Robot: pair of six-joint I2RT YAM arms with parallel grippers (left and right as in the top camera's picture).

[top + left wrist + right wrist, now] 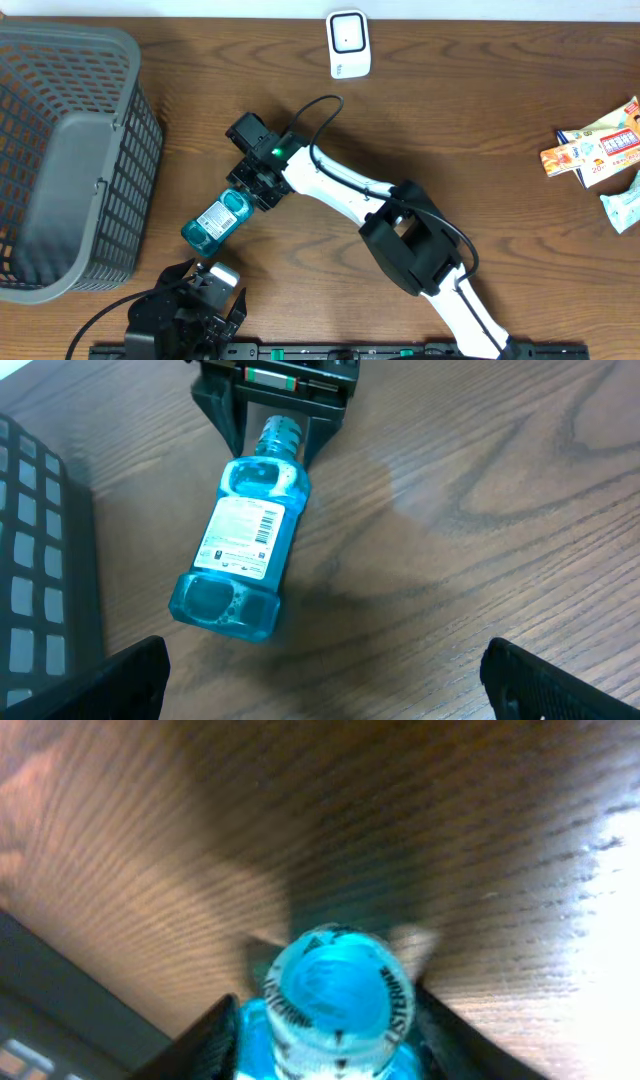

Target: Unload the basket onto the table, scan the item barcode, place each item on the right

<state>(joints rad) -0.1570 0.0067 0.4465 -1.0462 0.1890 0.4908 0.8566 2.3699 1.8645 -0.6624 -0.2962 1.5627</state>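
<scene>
I am looking at the blue mouthwash bottle (215,220) lying on its side toward the front-left of the wooden table (480,120), just beside the grey mesh basket (130,60). Its white label (243,535) is facing up (the barcode (266,525) is showing along the label's edge). The right gripper (250,192) is straddling the cap (335,990), one finger on each side of the neck; I cannot tell whether they are squeezing it. The left gripper (203,292) is hovering spread wide at the front edge, holding nothing. A white scanner (349,43) is sitting at the back edge, and snack packets (595,150) are lying at the right edge.
</scene>
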